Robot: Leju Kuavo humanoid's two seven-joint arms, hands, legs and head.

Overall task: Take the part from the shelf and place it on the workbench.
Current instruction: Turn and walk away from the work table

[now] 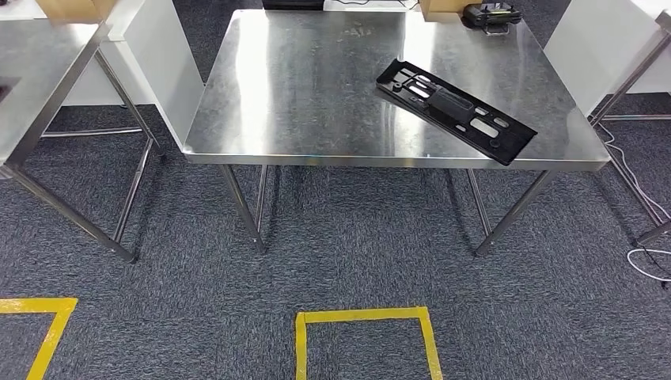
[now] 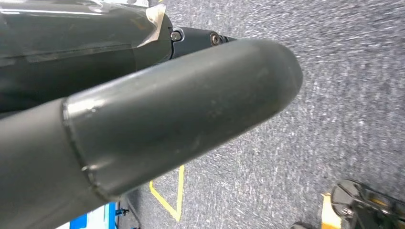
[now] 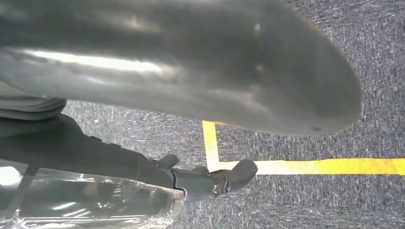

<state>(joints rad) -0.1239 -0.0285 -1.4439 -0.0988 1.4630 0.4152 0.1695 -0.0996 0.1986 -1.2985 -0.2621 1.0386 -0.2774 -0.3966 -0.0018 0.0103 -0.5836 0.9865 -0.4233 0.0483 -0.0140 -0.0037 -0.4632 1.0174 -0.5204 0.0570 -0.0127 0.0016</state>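
Observation:
The part (image 1: 454,109), a long flat black plastic panel with several cut-outs, lies at an angle on the right half of the steel workbench (image 1: 316,87), one end near the front right corner. My left hand (image 2: 167,109) hangs over the grey carpet, with its thick grey thumb across the left wrist view and nothing in it. My right hand (image 3: 191,62) hangs the same way, its dark fingers (image 3: 215,181) apart from the thumb and holding nothing.
A second steel table (image 1: 39,87) stands at the left, with white panels (image 1: 166,63) between it and the workbench. A black device (image 1: 490,16) and a cardboard box (image 1: 439,9) sit at the workbench's far edge. Yellow tape squares (image 1: 364,317) mark the carpet. Cables (image 1: 645,261) trail at right.

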